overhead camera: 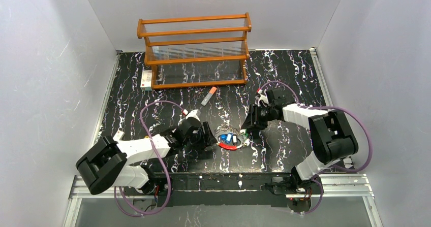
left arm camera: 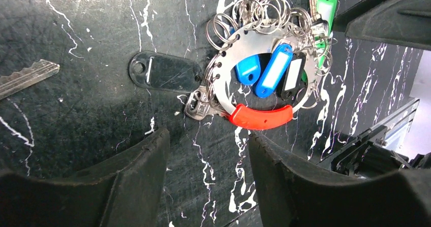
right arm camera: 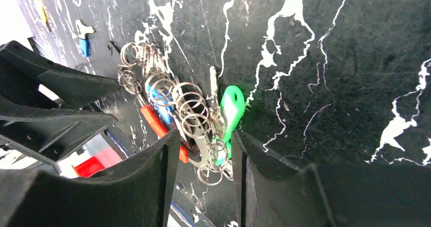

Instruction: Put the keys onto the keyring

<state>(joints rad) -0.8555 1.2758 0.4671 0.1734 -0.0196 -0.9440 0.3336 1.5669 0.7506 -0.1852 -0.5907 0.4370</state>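
Where the keyring lies: the keyring (overhead camera: 231, 139) is flat on the tabletop (overhead camera: 284, 85), near-middle, between the two arms, with its red section (left arm camera: 260, 118) on the near side.
Why there: probably so that either arm can reach it; lying flat, it offers only a thin edge to pinch.
Left fingers: the left fingers (left arm camera: 127, 186) stand apart with nothing between them. They sit just left of the loop with one tip pointing toward the red section, seemingly because that is the thickest part to grip.
Right fingers: the right fingers (right arm camera: 132, 186) stand apart at the loop's right side. The lower end of the green head (right arm camera: 232, 105) and a few small rings lie in the gap. Whether the pads touch them cannot be told.
Keys at the loop: the keys (left arm camera: 274, 69) gathered there show two blue heads, one green, and one black head with a white label (left arm camera: 293, 77), four in all.
Black tag: one black tag (left arm camera: 165, 72) lies just outside the loop's left edge; threaded or not, I cannot tell.
Loose key: one bare metal blade (left arm camera: 28, 77) lies well apart from the loop, its head out of view; probably not yet threaded.
Small split rings: many, overlapping along the far edge, too tangled to count.
Other things: one wooden rack (overhead camera: 195, 49) at the far edge; one grey stick with orange cap (overhead camera: 208, 96) between rack and loop.
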